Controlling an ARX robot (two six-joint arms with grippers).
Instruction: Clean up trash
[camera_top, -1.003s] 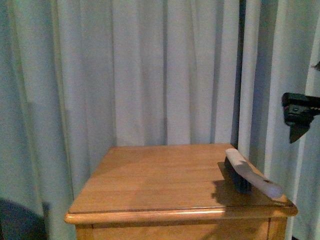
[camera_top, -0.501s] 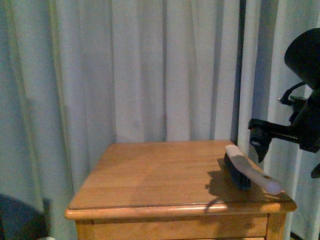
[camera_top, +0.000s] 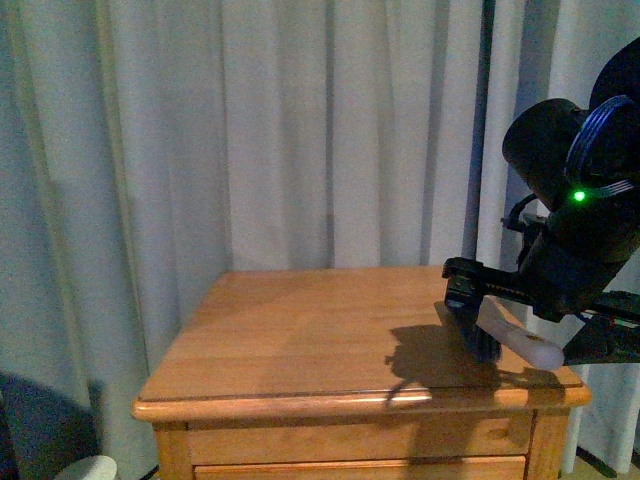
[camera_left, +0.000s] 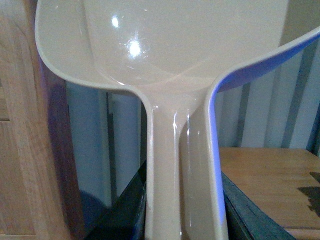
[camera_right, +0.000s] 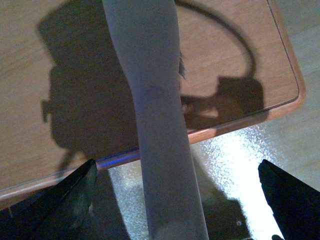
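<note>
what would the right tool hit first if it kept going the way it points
Most likely the brush handle: in the right wrist view it runs between the open fingers of the right tool, with the wooden table beneath. The gap to the handle is unclear.

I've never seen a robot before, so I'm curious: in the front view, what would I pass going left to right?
A pale round object low in the corner → wooden table → brush with a pale handle → right arm reaching over it. The curtain spans everything, so it has no place.
</note>
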